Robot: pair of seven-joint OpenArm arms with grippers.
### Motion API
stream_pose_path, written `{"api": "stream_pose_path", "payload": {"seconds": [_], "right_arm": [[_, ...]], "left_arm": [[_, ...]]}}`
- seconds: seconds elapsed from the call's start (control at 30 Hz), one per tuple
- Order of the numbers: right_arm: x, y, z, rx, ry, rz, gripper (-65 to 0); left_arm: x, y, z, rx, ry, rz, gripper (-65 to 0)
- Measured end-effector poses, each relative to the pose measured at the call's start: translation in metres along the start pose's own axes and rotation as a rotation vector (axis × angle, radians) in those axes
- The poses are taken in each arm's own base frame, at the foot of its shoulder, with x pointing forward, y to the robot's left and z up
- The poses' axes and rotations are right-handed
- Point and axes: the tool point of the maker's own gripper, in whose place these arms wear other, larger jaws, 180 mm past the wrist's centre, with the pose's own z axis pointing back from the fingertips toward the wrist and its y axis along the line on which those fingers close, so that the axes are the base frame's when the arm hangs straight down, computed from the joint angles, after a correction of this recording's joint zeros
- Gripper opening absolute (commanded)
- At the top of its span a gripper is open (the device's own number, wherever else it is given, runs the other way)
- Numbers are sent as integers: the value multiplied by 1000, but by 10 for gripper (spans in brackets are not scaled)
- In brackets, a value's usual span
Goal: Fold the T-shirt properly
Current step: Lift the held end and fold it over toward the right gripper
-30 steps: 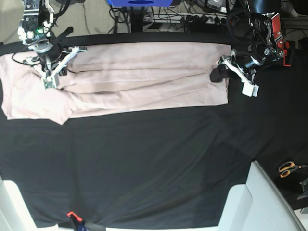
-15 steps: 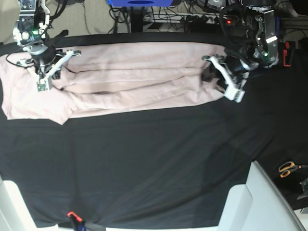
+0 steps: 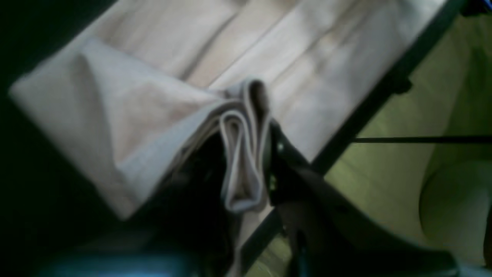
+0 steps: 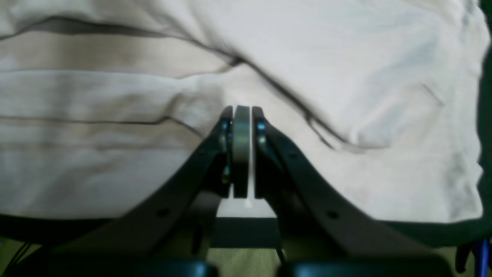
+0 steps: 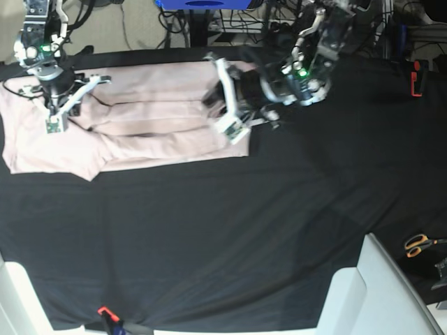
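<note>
Here the T-shirt [image 5: 140, 132] lies along the far side of the worktop [image 5: 230, 237], which is covered in black cloth, with its hem end lifted and doubled back toward the middle. The left pincer [image 3: 246, 169] is clamped on a bunched fold of that pink hem. The right pincer [image 4: 241, 127] sits with its jaws closed over the sleeve end, and no cloth is caught between them.

soft matt cotton-like T-shirt [image 5: 150, 122], black cloth [image 5: 209, 237]
</note>
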Motion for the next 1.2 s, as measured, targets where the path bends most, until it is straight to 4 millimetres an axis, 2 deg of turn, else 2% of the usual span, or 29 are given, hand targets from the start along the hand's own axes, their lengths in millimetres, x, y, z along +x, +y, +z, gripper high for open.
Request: {"api": "stream_pose_path", "payload": {"seconds": [0.17, 0.3, 0.4, 0.53, 0.67, 0.87, 0.93, 1.0, 1.2], "right_arm": [[0, 0, 0, 1, 1, 1, -642], [-1, 0, 0, 2, 3, 4, -642], [-1, -1, 0, -1, 2, -2, -642], [-4, -27, 5, -69, 3, -38, -642], [-4, -29, 5, -74, 3, -37, -642], [-4, -28, 5, -71, 2, -39, -642], [-4, -28, 5, -71, 2, -40, -642], [-4, -28, 5, -71, 2, -40, -642], [-4, -28, 5, -71, 3, -39, -642]], "left_arm": [[19, -13, -11, -25, -27, -18, -650], [37, -20, -30, -55, -49, 2, -650], [35, -19, -41, -63, -31, 26, -650], [47, -16, -52, -65, -33, 30, -650], [63, -20, -64, -86, -51, 46, -650], [59, -44, -87, -152, 25, -24, -650], [65, -51, -91, -168, -14, -13, -650], [67, -53, -94, -176, -41, 2, -650], [52, -51, -103, -177, 3, 25, -650]]}}
